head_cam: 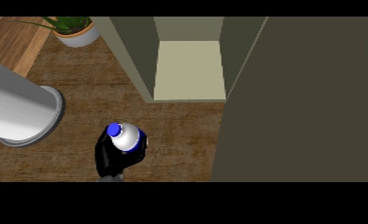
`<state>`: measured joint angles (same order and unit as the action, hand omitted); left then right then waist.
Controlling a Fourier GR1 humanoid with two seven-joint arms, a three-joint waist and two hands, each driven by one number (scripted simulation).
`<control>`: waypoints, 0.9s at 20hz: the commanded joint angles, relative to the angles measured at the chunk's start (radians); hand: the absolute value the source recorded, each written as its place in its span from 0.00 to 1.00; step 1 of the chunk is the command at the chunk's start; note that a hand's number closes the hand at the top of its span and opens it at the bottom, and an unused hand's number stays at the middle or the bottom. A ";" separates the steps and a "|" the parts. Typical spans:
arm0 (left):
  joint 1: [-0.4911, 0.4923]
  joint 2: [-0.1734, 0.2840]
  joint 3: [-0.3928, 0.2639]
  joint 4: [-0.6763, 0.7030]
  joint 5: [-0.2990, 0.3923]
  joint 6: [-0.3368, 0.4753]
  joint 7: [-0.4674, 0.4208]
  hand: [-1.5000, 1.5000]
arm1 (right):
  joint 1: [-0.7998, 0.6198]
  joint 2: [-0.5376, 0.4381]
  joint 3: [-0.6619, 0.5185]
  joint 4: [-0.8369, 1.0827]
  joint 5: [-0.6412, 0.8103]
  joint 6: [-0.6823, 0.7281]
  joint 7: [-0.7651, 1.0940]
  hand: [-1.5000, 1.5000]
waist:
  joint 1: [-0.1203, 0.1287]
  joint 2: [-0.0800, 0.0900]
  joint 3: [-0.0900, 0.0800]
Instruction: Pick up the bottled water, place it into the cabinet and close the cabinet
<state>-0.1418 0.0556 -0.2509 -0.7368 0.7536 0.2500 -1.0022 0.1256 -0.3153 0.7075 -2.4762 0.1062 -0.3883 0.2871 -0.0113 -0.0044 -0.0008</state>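
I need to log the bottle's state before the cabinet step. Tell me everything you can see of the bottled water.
The bottled water is seen from above: a blue cap at its upper left and a rounded, pale grey-white shoulder below it. It looks upright or slightly tilted. A black robot hand curls round its lower body, hiding the rest. It is over the brown counter, short of the open cabinet, not yet inside.

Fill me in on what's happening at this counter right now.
A robot hand is curled round the bottled water, blue cap up, over the brown counter in front of the cabinet. The cabinet is open, its pale shelf bare as far as can be seen, with the door swung out to the right. The bottle is not yet inside. A grey cylinder and a potted plant sit at the left. Only one hand shows.
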 commanded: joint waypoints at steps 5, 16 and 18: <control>0.110 0.106 -0.095 -0.216 -0.072 -0.129 0.077 1.00 | 0.077 -0.037 0.051 -0.077 0.087 -0.014 -0.022 0.00 | 0.007 -0.001 0.002; 0.214 0.152 -0.158 -0.596 -0.089 -0.047 0.335 1.00 | -0.006 -0.022 0.020 -0.129 0.073 -0.025 0.080 0.00 | 0.010 0.000 0.001; 0.208 0.138 -0.176 -0.668 -0.114 0.014 0.381 1.00 | 0.009 -0.028 0.035 -0.107 0.088 -0.034 0.069 0.00 | 0.009 0.001 0.001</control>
<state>0.0402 0.1883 -0.4072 -1.2758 0.6563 0.2135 -0.6979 0.1052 -0.3194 0.7419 -2.4768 0.1179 -0.4286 0.3138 -0.0026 -0.0045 0.0001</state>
